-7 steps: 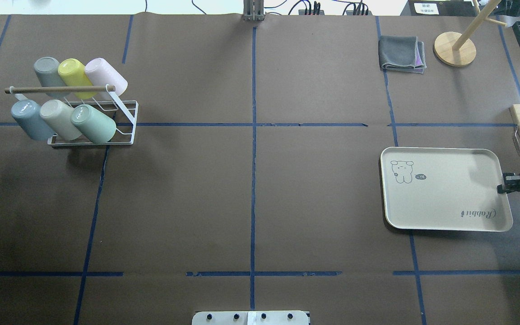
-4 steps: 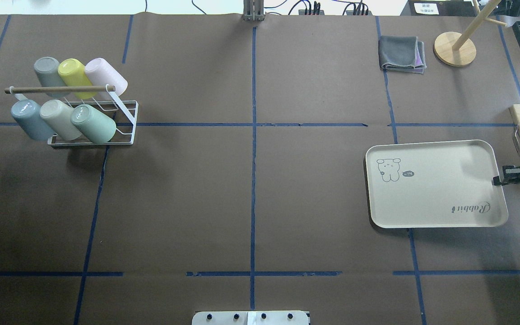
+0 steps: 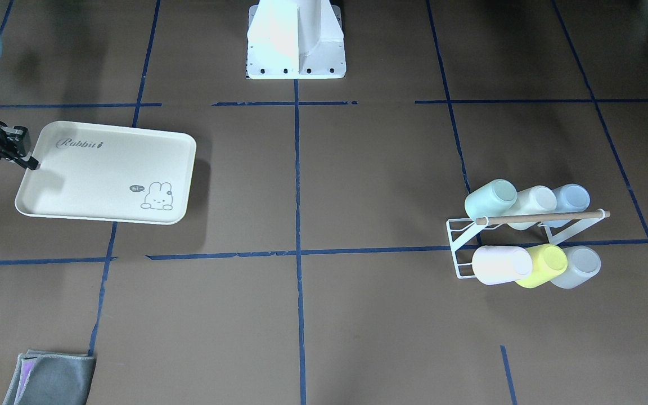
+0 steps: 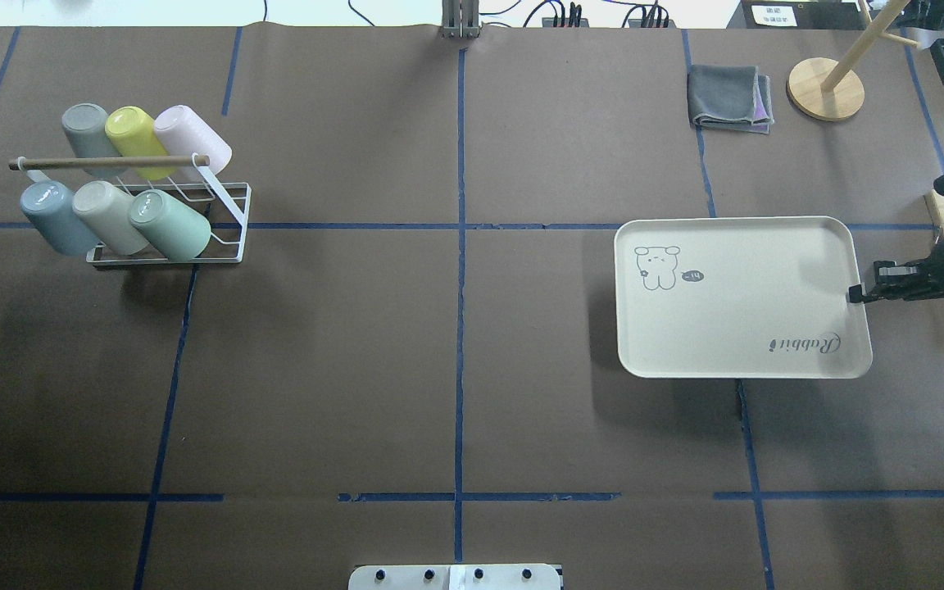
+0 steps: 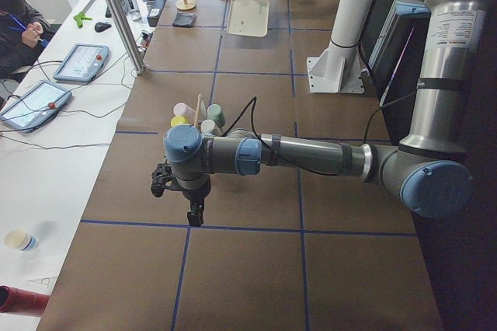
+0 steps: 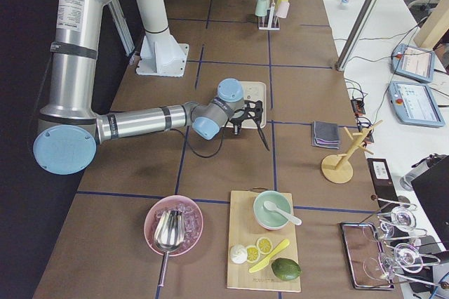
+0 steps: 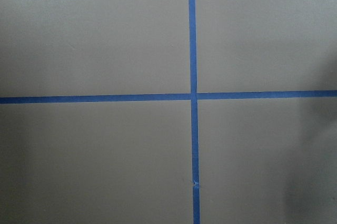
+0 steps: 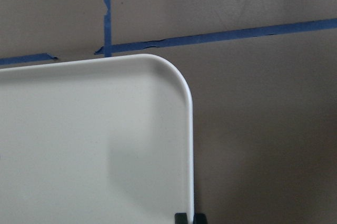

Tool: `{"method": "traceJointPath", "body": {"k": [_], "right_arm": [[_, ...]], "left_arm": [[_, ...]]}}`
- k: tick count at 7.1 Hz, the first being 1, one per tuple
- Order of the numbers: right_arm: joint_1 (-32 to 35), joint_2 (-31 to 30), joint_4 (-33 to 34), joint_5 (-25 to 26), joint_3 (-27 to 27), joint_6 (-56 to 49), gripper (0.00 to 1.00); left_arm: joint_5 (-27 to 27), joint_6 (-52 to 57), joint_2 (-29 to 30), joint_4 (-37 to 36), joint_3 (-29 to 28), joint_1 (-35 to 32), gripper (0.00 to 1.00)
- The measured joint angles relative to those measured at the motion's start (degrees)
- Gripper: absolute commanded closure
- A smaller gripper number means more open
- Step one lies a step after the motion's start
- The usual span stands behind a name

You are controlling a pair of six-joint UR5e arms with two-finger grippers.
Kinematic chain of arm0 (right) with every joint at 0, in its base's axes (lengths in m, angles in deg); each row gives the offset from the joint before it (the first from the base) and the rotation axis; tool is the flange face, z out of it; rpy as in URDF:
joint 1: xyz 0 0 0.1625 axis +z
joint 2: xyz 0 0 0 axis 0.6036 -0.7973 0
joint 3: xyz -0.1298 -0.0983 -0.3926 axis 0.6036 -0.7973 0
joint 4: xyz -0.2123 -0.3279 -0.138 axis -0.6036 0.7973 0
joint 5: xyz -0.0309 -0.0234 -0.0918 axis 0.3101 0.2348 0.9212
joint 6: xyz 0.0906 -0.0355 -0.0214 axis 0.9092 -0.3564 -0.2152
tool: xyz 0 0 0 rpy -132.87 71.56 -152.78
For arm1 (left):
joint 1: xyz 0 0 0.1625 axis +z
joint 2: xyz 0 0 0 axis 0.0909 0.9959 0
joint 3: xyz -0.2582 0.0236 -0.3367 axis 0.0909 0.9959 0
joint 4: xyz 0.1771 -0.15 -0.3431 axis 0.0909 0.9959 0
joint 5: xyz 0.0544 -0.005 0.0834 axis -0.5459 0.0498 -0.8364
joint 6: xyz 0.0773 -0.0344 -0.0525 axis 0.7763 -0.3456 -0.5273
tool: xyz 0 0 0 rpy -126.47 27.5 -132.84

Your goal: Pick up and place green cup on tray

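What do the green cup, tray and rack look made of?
Green cup: likely matte plastic, even pale colour, no sharp glare. Tray: probably plastic or melamine, smooth cream, rolled rim. Rack: white-coated wire, apparently metal, with a wood-looking rod.

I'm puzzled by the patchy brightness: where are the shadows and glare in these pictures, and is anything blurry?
Overhead view: soft dark patches lie on the table, and the tray casts a shadow along its left edge. Front-facing view: the robot base is washed out by glare. Right wrist view: the tray's rim is sharp, with a faint shadow on its surface. Nothing looks blurred.
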Motion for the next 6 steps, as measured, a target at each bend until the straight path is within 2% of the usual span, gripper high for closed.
{"method": "traceJointPath", "body": {"k": [3, 6], "right_arm": [[-4.5, 8.7, 0.6, -2.0, -1.3, 4.3, 1.0], [-12.9, 19.7, 0.8, 2.4, -6.7, 12.9, 1.0]], "left_arm": [[0.0, 0.0, -0.1, -0.1, 0.0, 0.0, 0.0], [-0.1, 0.0, -0.1, 0.0, 0.0, 0.0, 0.0]]}}
